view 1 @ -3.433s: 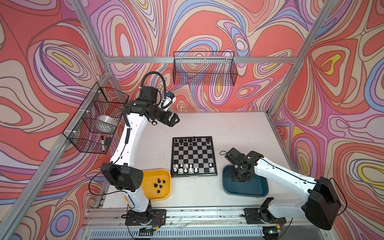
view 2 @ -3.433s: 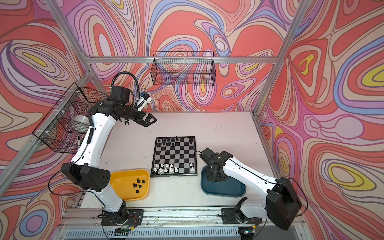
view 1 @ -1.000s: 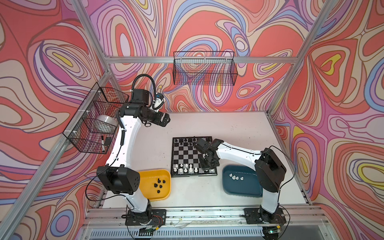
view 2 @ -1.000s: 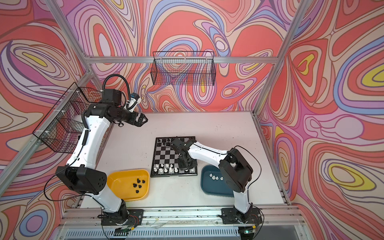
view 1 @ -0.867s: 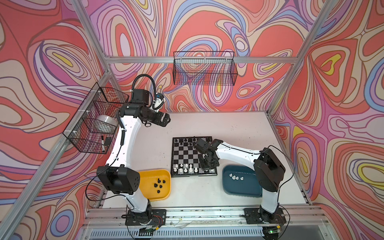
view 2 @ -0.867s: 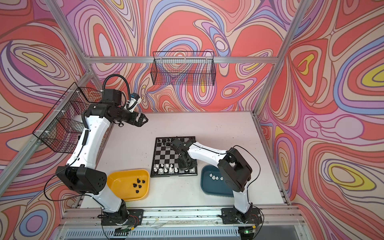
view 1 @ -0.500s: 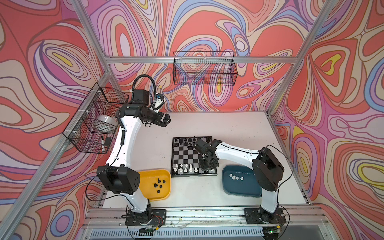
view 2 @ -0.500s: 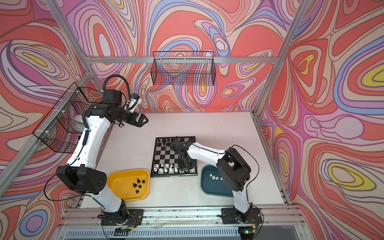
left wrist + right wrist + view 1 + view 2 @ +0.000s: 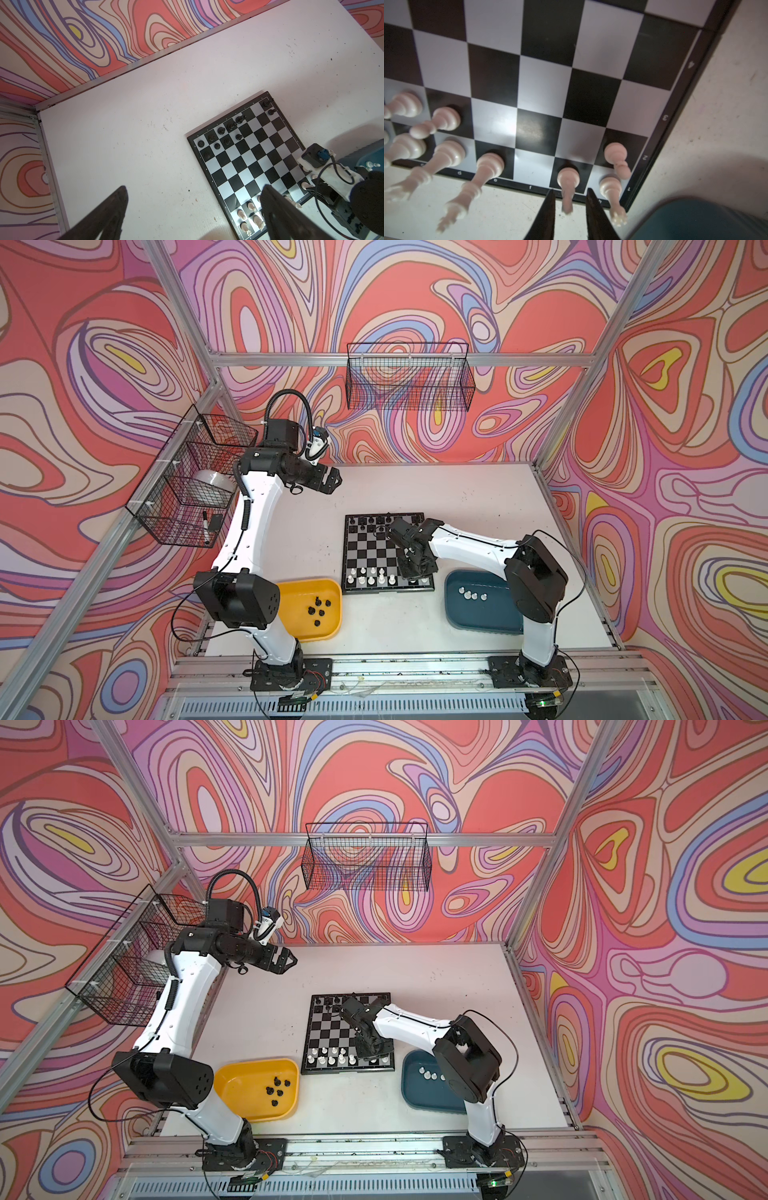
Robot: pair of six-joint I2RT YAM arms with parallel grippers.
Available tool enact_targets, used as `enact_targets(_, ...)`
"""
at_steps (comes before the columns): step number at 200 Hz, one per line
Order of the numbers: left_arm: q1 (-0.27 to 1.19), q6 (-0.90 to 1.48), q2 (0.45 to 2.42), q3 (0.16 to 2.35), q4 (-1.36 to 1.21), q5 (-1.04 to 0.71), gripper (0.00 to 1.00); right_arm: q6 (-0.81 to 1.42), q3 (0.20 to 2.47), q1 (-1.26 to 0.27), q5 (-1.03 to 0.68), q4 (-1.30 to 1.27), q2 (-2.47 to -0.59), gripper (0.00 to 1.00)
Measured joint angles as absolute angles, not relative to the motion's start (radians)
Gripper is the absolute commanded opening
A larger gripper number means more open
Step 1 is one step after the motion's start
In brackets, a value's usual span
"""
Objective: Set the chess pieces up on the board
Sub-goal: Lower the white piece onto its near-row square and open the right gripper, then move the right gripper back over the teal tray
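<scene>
The board (image 9: pixel 374 551) lies mid-table, seen in both top views (image 9: pixel 332 1031). Black chess pieces (image 9: pixel 365 522) fill part of its far rows and white chess pieces (image 9: pixel 372 576) part of its near rows. My right gripper (image 9: pixel 415 568) hangs over the near right corner. In the right wrist view it (image 9: pixel 569 192) is slightly open, and a white piece (image 9: pixel 568 182) stands on its square between the fingers with a small gap on each side. My left gripper (image 9: pixel 332 483) is open and holds nothing, raised over the back left of the table (image 9: pixel 193 188).
A yellow tray (image 9: pixel 309 581) at the front left holds several black pieces (image 9: pixel 318 608). A teal tray (image 9: pixel 478 618) at the front right holds four white pieces (image 9: pixel 471 595). Wire baskets hang on the left wall (image 9: pixel 195 481) and back wall (image 9: pixel 409 381).
The right gripper came from the teal tray to the board's near right corner and has now parted its jaws from the white piece. The left arm drew back slightly to the left.
</scene>
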State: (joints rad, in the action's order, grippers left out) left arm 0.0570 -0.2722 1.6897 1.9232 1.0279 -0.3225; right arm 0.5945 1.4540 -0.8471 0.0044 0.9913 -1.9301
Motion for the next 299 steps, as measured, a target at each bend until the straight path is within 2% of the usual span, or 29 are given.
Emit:
enact_targets(41,0.057,-0.273,1.686,1.923,1.028,-0.299,1.00,0.603,1.480,-0.853,0.007,1.007,-1.877,0.24)
enact_targets(97,0.056,-0.281,1.684,1.949,1.052,-0.308,1.00,0.644,1.479,-0.842,0.103,1.089,-1.654,0.19)
enact_targets(164,0.057,-0.303,1.685,1.990,1.105,-0.395,1.00,0.728,1.151,-0.698,0.159,1.122,-1.365,0.18)
enact_targets(240,0.095,-0.340,1.718,2.006,1.148,-0.490,1.00,0.770,0.945,-0.654,0.131,1.089,-1.335,0.18)
enact_targets(299,0.099,-0.339,1.719,2.005,1.149,-0.495,1.00,0.771,0.906,-0.629,0.094,1.018,-1.340,0.21)
